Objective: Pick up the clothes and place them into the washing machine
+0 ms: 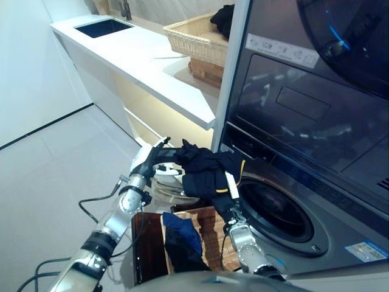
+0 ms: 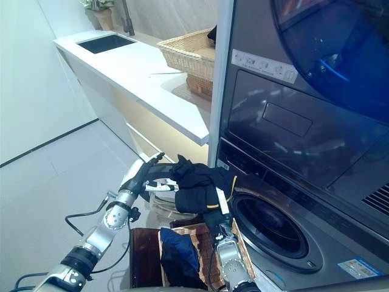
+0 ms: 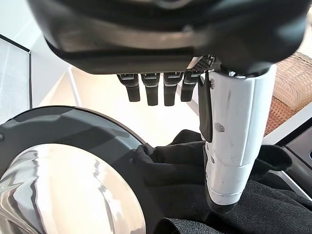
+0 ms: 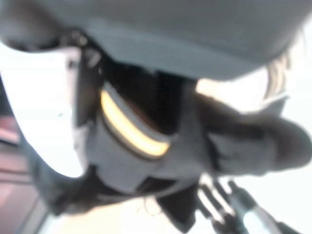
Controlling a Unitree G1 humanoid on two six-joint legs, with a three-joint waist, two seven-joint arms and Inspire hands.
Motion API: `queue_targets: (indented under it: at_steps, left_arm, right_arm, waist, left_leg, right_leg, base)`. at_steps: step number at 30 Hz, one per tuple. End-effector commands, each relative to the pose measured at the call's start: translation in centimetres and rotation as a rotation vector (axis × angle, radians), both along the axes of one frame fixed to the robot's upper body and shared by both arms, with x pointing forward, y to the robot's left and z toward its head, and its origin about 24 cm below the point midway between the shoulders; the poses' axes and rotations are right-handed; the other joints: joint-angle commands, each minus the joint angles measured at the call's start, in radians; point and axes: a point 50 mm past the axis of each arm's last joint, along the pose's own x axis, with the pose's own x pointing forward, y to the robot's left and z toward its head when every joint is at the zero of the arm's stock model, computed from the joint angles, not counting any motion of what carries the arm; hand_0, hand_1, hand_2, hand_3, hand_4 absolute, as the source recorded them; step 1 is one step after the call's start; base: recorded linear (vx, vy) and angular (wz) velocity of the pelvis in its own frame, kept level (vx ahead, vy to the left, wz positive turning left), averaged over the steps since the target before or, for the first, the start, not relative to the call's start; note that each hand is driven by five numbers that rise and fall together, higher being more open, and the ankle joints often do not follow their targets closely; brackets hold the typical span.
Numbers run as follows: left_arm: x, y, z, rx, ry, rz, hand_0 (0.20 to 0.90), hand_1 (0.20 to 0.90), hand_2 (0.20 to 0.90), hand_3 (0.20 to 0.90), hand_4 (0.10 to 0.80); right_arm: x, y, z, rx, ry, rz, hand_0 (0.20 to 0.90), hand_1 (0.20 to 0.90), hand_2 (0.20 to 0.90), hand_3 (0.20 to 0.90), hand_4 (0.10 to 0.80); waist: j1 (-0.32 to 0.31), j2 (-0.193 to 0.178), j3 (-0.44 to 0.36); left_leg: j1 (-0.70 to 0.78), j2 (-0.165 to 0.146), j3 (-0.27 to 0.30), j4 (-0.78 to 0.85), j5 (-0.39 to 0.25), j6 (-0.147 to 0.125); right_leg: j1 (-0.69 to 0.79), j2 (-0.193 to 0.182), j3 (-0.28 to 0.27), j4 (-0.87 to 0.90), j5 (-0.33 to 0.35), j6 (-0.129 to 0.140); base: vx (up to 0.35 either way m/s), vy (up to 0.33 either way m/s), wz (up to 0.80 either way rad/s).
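A black garment (image 1: 203,170) with a yellow stripe was held bunched in the air in front of the washer (image 1: 304,152), just at 9 o'clock of the drum opening (image 1: 276,210). The right hand (image 1: 230,193) was found beneath it, fingers curled into the cloth as seen in the right wrist view, so a grip on the garment was judged. The left hand (image 1: 152,161) was at the garment's 9 o'clock edge; in its wrist view the fingers (image 3: 152,90) were straight and relaxed, with the white-covered thumb resting against the cloth, so support rather than a grasp was inferred. The open door (image 3: 63,165) was seen below the left hand. A wicker basket (image 1: 213,234) on a dark wooden stool at 6 o'clock held a blue garment (image 1: 179,237). The carry-to-drum step was judged in hand. For the next move, the bundle would need shifting toward 3 o'clock and into the opening, with trailing cloth kept off the rim.
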Motion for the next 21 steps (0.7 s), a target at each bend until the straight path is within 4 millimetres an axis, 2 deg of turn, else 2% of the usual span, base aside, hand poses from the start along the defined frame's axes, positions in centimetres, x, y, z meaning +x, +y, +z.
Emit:
queue_targets:
  at_steps: [1,6,10,14,21]
  left_arm:
    - [2.8,1.8,3.9,-0.005,-0.191,0.062,0.9,0.9,0.9,0.9,0.8]
    - [2.7,2.1,3.9,-0.01,-0.192,0.076,0.9,0.9,0.9,0.9,0.8]
    - [2.5,2.5,3.7,-0.01,-0.189,0.092,0.9,0.9,0.9,0.9,0.8]
    - [2.5,2.6,3.7,-0.021,-0.188,0.098,0.9,0.9,0.9,0.9,0.8]
    - [2.2,3.7,3.0,-0.106,-0.168,0.176,0.9,0.9,0.9,0.9,0.8]
  right_arm:
    - [2.9,1.5,4.8,0.095,-0.3,-0.01,0.2,0.2,0.2,0.2,0.3]
    - [2.6,1.0,4.9,0.056,-0.314,0.009,0.2,0.2,0.2,0.2,0.3]
    - [2.5,0.1,6.1,0.011,-0.382,0.031,0.2,0.2,0.2,0.2,0.3]
    - [2.4,-0.7,6.2,-0.026,-0.399,0.039,0.2,0.2,0.2,0.2,0.3]
    - [0.6,-2.6,2.6,-0.248,-0.233,0.119,0.2,0.2,0.2,0.2,0.3]
  waist:
    - [0.015,-0.037,-0.057]
    - [0.013,-0.038,-0.057]
    - [0.012,-0.044,-0.059]
    - [0.01,-0.047,-0.061]
    - [0.008,-0.051,-0.057]
  left_leg:
    - [0.034,-0.022,0.025,0.002,-0.076,-0.049]
    - [0.034,-0.022,0.026,0.0,-0.075,-0.05]
    - [0.033,-0.022,0.027,0.001,-0.075,-0.051]
    - [0.032,-0.022,0.026,0.0,-0.075,-0.052]
    - [0.03,-0.021,0.025,-0.001,-0.074,-0.053]
  right_leg:
    - [-0.013,0.012,-0.05,0.015,-0.022,0.004]
    - [-0.014,0.013,-0.049,0.015,-0.022,0.004]
    - [-0.013,0.013,-0.049,0.014,-0.022,0.005]
    - [-0.014,0.012,-0.05,0.014,-0.021,0.006]
    - [-0.017,0.011,-0.048,0.015,-0.02,0.005]
  base:
    - [0.0,0.0,0.0]
    - [0.0,0.0,0.0]
    - [0.0,0.0,0.0]
    - [0.0,0.0,0.0]
    - [0.0,0.0,0.0]
